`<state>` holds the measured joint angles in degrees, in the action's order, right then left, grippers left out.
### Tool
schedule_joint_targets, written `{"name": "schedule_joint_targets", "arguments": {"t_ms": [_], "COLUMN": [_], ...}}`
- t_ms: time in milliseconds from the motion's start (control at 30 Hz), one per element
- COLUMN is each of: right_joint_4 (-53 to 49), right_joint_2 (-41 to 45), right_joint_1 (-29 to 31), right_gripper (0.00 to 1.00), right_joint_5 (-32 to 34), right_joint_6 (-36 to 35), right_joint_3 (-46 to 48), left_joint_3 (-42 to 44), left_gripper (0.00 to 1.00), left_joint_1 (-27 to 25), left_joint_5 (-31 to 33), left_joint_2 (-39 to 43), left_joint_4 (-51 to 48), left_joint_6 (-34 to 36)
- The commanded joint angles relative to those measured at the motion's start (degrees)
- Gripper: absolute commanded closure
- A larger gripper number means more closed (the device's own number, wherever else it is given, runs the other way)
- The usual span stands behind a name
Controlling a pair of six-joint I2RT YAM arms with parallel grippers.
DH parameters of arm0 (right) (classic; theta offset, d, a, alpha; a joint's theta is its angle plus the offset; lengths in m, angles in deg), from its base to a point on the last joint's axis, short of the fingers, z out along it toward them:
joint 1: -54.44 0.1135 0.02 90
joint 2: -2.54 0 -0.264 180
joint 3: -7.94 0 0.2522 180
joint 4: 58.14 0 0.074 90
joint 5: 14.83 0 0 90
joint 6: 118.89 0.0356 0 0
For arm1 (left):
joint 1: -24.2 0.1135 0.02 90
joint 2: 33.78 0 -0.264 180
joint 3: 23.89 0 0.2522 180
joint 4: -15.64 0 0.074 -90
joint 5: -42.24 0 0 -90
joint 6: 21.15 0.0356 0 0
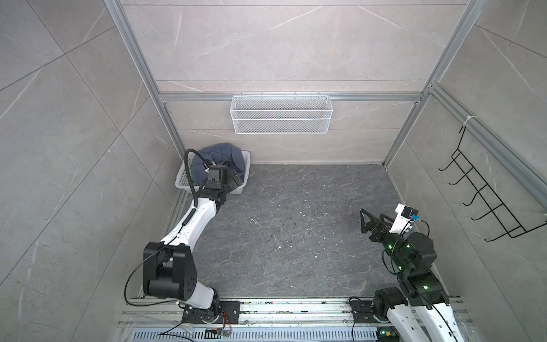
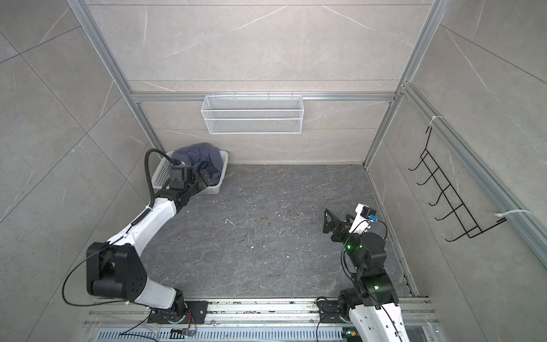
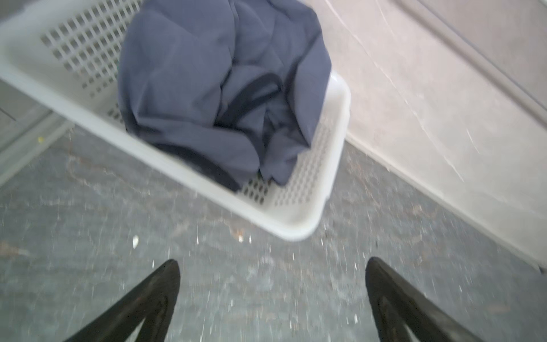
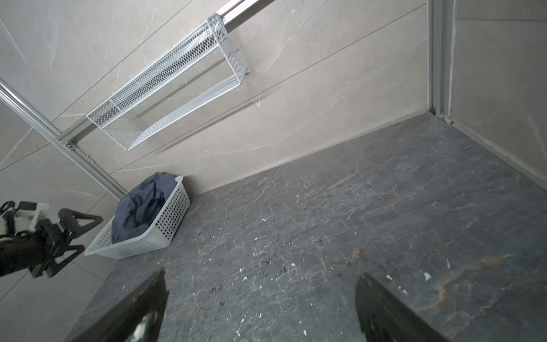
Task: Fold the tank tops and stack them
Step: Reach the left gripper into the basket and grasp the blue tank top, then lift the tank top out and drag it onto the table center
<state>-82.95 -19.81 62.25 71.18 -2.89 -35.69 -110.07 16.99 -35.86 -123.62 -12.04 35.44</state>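
Note:
A crumpled slate-blue tank top (image 1: 226, 155) (image 2: 204, 155) with dark trim fills a white perforated plastic basket (image 1: 181, 179) (image 2: 159, 174) in the table's far left corner. The left wrist view shows the top (image 3: 207, 88) bunched inside the basket (image 3: 296, 228). My left gripper (image 1: 232, 177) (image 2: 204, 175) (image 3: 272, 263) hovers by the basket's near side, open and empty, not touching the cloth. My right gripper (image 1: 362, 222) (image 2: 325, 220) (image 4: 262, 275) hangs open and empty over the table's right side, far from the basket (image 4: 165, 225) and the top (image 4: 142, 207).
A white wire mesh basket (image 1: 281, 114) hangs on the back wall. A black hook rack (image 1: 479, 201) is fixed to the right wall. The dark stone tabletop (image 1: 296, 237) is walled on three sides. The left gripper (image 4: 91, 234) shows in the right wrist view.

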Motion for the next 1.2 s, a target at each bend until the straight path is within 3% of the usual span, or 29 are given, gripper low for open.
{"name": "schedule_joint_targets", "arguments": {"t_ms": [0, 200, 400, 633, 833, 1033, 1167], "right_joint_4": [-1.70, -1.64, -3.56, -3.19, -4.24, -4.07, -5.18], "right_joint_2": [-0.15, -2.00, -2.80, -2.46, -3.55, -4.22, -3.93], "right_joint_1": [0.11, 0.10, 0.14, 0.12, 0.11, 0.16, 0.16], "right_gripper": [0.01, 0.01, 0.01, 0.01, 0.01, 0.01, 0.01], "right_joint_5": [-2.86, -8.18, -8.38, -7.93, -7.27, -7.58, -7.41], "right_joint_6": [1.09, 0.97, 0.04, 0.13, -1.76, -1.21, -1.30], "right_joint_3": [0.00, -0.09, -0.48, 0.80, -0.84, -0.66, -0.82], "left_joint_3": [-7.83, -26.09, -42.34, -55.85, -58.29, -60.62, -60.59], "left_gripper": [0.00, 0.09, 0.12, 0.28, 0.57, 0.96, 1.00], "left_joint_1": [3.58, 7.84, 9.58, 10.23, 10.67, 11.21, 11.28], "left_joint_5": [1.01, 1.37, 4.48, 1.94, -1.89, -7.29, -8.85], "left_joint_2": [-6.66, -20.67, -34.07, -45.41, -46.57, -44.18, -37.74], "left_joint_4": [-4.14, -11.67, -19.06, -24.09, -24.24, -27.54, -30.20], "left_joint_6": [2.36, 2.79, 4.56, 6.24, 6.23, 5.10, 3.55]}}
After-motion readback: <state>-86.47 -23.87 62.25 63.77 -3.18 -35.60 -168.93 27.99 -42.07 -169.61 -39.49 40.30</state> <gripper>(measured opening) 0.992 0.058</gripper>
